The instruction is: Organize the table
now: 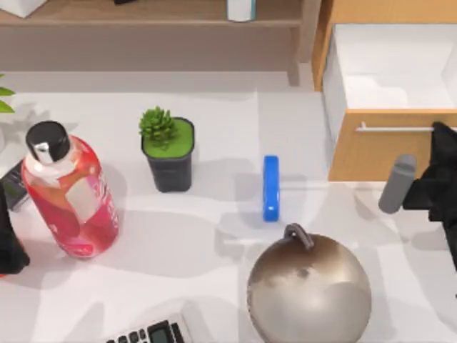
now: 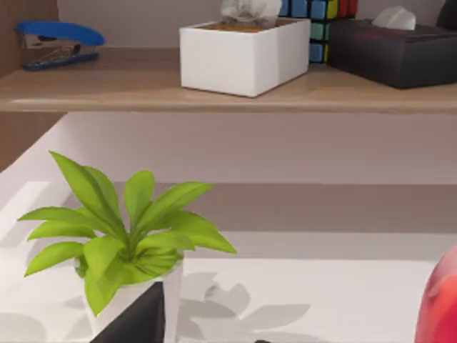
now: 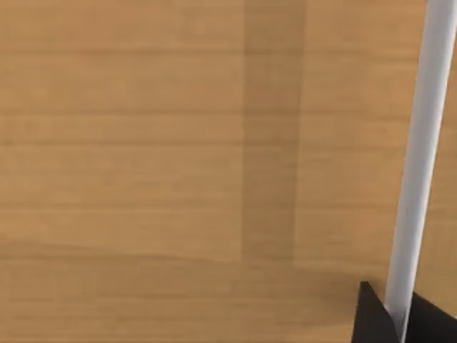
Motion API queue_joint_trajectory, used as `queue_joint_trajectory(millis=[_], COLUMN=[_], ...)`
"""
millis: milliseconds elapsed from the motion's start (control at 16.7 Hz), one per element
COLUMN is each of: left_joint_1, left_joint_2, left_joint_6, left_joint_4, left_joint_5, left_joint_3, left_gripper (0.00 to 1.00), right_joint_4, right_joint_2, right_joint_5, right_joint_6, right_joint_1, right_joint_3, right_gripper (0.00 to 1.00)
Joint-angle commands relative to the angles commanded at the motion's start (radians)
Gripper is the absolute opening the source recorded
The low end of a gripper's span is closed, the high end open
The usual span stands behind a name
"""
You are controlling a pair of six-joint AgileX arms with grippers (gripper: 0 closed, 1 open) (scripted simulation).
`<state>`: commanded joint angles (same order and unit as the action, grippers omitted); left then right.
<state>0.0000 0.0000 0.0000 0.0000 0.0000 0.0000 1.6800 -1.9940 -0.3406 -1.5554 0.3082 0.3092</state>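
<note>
counter fills the lower part of the top view, pale and smooth, under a wooden shelf at the back and an orange-wood drawer unit at back right, drawer pulled open, white inside. on the counter: red bottle with black cap at left, small succulent in a black pot near centre, blue stapler right of it, metallic round kettle at front, calculator at the front edge. right gripper at the drawer front, dark fingers closed on the white drawer handle. left gripper at the far left edge, parked; cannot tell its fingers. left wrist view: leafy plant in a white pot, and on the shelf a white tissue box.
</note>
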Motion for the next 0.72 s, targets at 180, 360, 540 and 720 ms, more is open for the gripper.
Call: queue_joint_trajectory(millis=[180, 360, 540, 720], left_joint_1=[0.000, 0.000, 0.000, 0.000], left_joint_2=[0.000, 0.000, 0.000, 0.000], left_joint_6=[0.000, 0.000, 0.000, 0.000], left_joint_4=[0.000, 0.000, 0.000, 0.000], left_joint_5=[0.000, 0.000, 0.000, 0.000], left_joint_3=[0.000, 0.000, 0.000, 0.000], left_gripper=[1.00, 1.00, 1.00, 1.00], right_joint_4=[-0.003, -0.022, -0.080, -0.142], right_joint_2=[-0.002, -0.009, -0.036, -0.065], right_joint_5=[0.000, 0.005, 0.029, 0.056], right_joint_6=[0.003, 0.003, 0.001, 0.001], right_joint_1=[0.001, -0.010, -0.033, -0.056], right_joint_3=[-0.001, 0.032, 0.114, 0.202], right_gripper=[0.00, 0.00, 0.00, 0.00])
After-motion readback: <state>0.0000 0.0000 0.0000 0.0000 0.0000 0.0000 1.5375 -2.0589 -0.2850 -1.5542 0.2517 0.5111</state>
